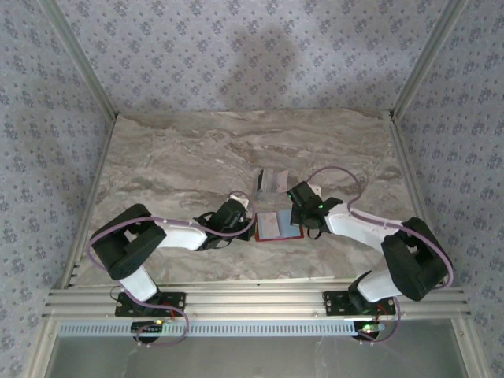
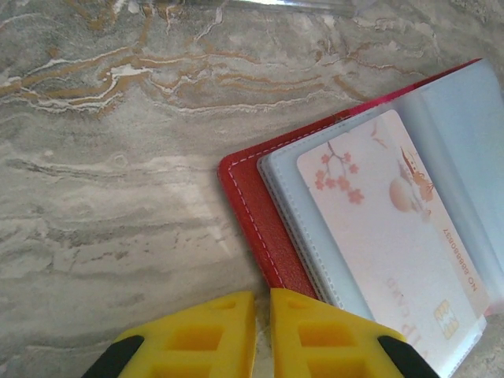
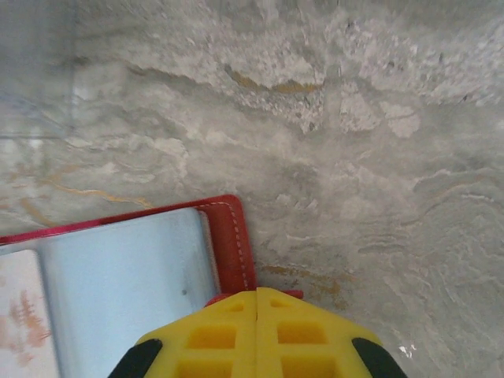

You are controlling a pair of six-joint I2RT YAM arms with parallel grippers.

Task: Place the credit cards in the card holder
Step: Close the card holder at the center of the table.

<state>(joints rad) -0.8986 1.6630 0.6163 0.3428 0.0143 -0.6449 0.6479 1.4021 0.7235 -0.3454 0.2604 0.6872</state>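
Red card holder [image 1: 277,226] lies open on your tabletop [image 1: 173,157].
Clear bluish pockets, one holding a pink blossom card [image 2: 386,228]; your left tool [image 2: 263,311] is at its stitched edge, right tool [image 3: 257,303] clenched at its corner.

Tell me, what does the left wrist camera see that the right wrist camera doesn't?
Left wrist only: the gold chip and lettering on the pinkish blossom-printed credit card, plus the left gripper, yellow fingers nearly together, at one corner of the flat red stitched folding card holder.
Right wrist only: the right gripper, yellow fingers shut, at another corner of that holder.
Both: the holder with its pale-blue clear pockets, the card (a mere sliver on the right wrist), and the grey marbled table.
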